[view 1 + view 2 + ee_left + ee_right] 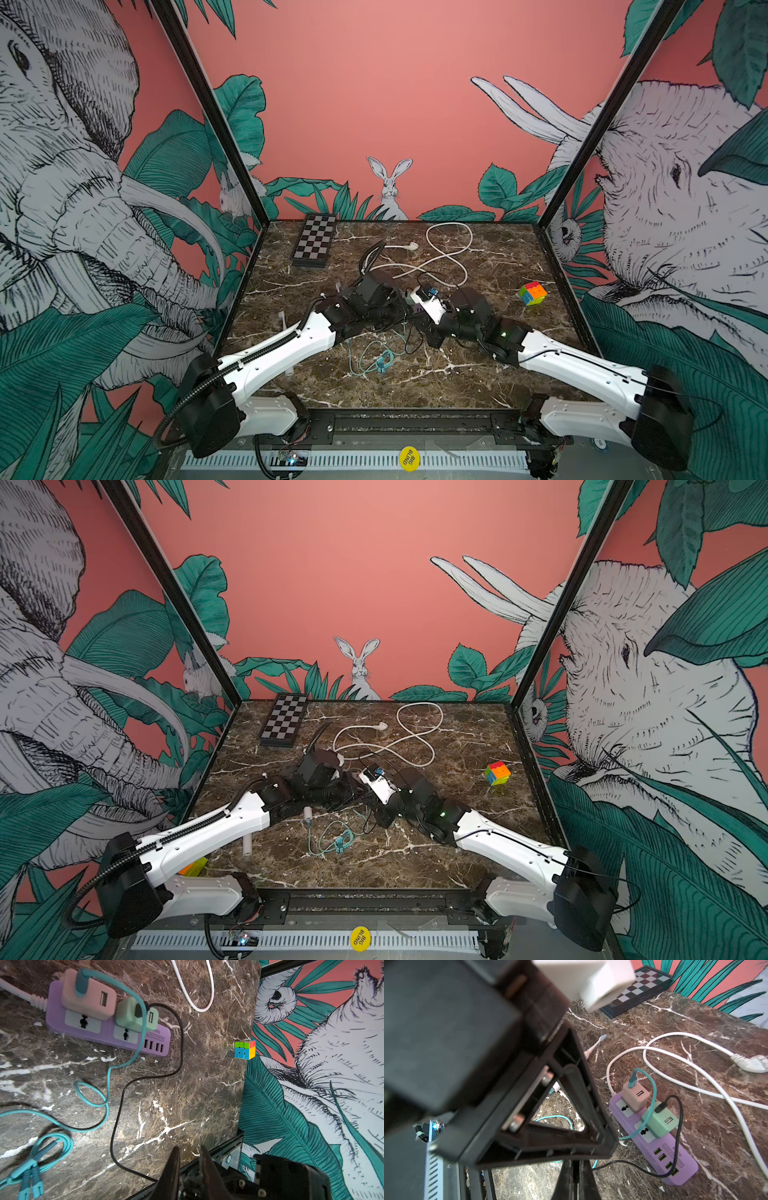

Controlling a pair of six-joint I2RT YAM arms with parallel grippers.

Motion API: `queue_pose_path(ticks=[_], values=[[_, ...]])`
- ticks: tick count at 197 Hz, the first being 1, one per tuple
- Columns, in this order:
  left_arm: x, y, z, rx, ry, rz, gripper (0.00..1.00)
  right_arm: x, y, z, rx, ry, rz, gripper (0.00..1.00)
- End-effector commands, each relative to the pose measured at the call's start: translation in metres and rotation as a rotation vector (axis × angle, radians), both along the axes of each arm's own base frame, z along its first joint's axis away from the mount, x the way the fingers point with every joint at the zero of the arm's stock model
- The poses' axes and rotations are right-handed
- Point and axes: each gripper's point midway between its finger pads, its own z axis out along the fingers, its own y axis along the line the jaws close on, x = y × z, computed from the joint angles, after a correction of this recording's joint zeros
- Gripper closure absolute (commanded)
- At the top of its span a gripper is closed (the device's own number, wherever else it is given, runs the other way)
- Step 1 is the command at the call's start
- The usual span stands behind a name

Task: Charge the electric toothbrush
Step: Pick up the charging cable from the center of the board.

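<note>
The electric toothbrush (595, 1046) shows in part in the top views and the right wrist view. It lies on the marble, white with a pale blue head, and its handle is hidden there behind the left gripper's black frame. A black charging cable (120, 1105) is plugged into a green adapter (135, 1014) on a purple power strip (108, 1028). It loops over the table and ends at my right gripper (576, 1162), which is shut on it. My left gripper (189, 1149) hovers close by, its jaws a narrow gap apart with nothing between the tips. Both arms meet mid-table in both top views.
A pink adapter (89, 995) feeds a teal cable bundled near the front (380, 361). The strip's white cord (451, 249) loops across the back. A folded chessboard (314, 241) lies back left and a Rubik's cube (532, 293) sits by the right wall.
</note>
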Motion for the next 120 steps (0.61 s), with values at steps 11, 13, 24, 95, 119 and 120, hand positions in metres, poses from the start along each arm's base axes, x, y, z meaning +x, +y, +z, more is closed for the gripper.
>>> queue_pose_path(ticks=[11,13,24,95,119,120], values=[[-0.002,0.003,0.015,0.014,-0.048,-0.007,0.84,0.001,0.007,0.007,0.017,0.022,0.004,1.0],[-0.002,0.003,0.015,0.016,-0.049,-0.007,0.84,0.001,0.007,0.007,0.016,0.024,0.003,1.0],[-0.002,0.002,0.017,0.018,-0.059,-0.011,0.84,0.002,0.008,0.007,0.018,0.031,-0.005,1.0],[-0.009,-0.005,0.012,0.024,-0.061,-0.05,0.8,0.011,0.006,0.014,0.05,0.07,-0.074,1.0],[-0.01,-0.006,0.011,0.024,-0.059,-0.056,0.8,0.014,0.001,0.022,0.077,0.045,-0.103,1.0],[-0.01,-0.006,0.011,0.025,-0.059,-0.056,0.8,0.014,0.001,0.022,0.077,0.044,-0.103,1.0]])
